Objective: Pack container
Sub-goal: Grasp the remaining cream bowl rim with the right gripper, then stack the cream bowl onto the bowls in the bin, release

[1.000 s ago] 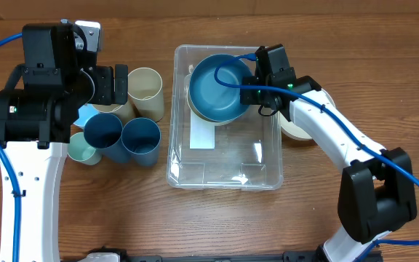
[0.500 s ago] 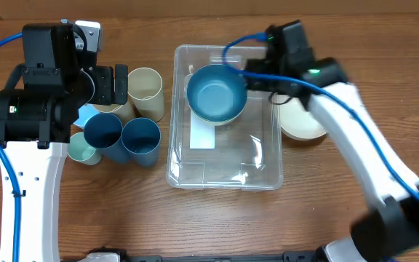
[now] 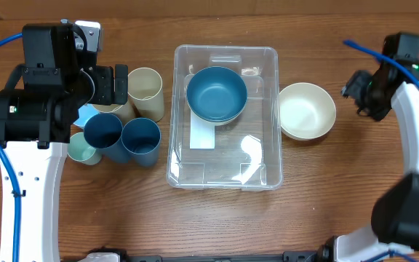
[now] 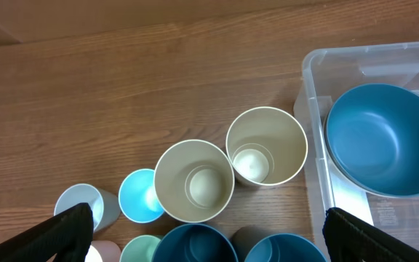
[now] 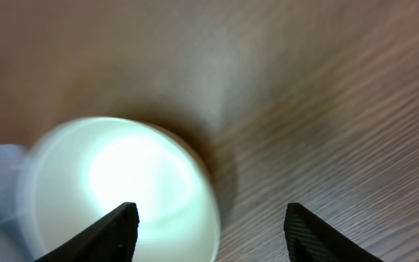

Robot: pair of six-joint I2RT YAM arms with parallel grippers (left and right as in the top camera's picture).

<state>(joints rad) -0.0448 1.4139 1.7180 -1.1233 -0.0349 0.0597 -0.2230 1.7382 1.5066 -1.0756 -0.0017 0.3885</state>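
The container (image 3: 224, 166), a clear bin with a white label (image 3: 203, 135), sits mid-table. A blue bowl (image 3: 217, 93) rests in its far half and also shows in the left wrist view (image 4: 380, 138), inside the bin's wall (image 4: 313, 109). A cream bowl (image 3: 307, 110) stands on the table just right of the bin; in the right wrist view it is a blur (image 5: 115, 182). My right gripper (image 3: 353, 90) hangs open right of that bowl, holding nothing (image 5: 213, 229). My left gripper (image 3: 117, 86) is wide open above the cluster of cups, empty (image 4: 211, 234).
Left of the bin stand several cups: two cream cups (image 3: 145, 91) (image 4: 193, 180), two dark blue cups (image 3: 141, 138) (image 3: 104, 131), a mint cup (image 3: 83, 149) and a light blue cup (image 4: 138, 196). Bare wood lies in front of the bin.
My right gripper let go of the blue bowl, leaving it in the container, opened, and swung right past the cream bowl. The left arm has not moved.
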